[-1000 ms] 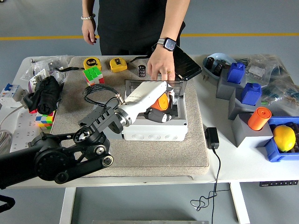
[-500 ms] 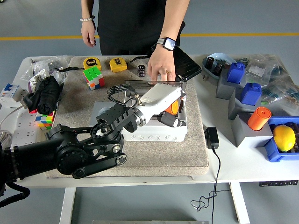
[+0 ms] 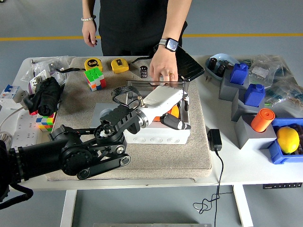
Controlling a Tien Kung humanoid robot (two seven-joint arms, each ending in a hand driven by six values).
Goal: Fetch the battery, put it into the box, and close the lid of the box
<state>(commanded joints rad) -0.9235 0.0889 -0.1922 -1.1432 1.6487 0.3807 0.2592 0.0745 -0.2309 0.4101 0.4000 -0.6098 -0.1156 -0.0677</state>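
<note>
Our left hand (image 3: 171, 119) hangs over the box (image 3: 158, 132), fingers curled around something orange, probably the battery (image 3: 173, 111). Behind the box, a person's hand (image 3: 164, 67) steadies the lid (image 3: 182, 64); we risk pinching it.

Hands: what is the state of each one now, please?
Left hand: over the open box, beside something orange; grip cannot be told.
Right hand: not in view.
Person's hand: resting on the box's far edge.
</note>
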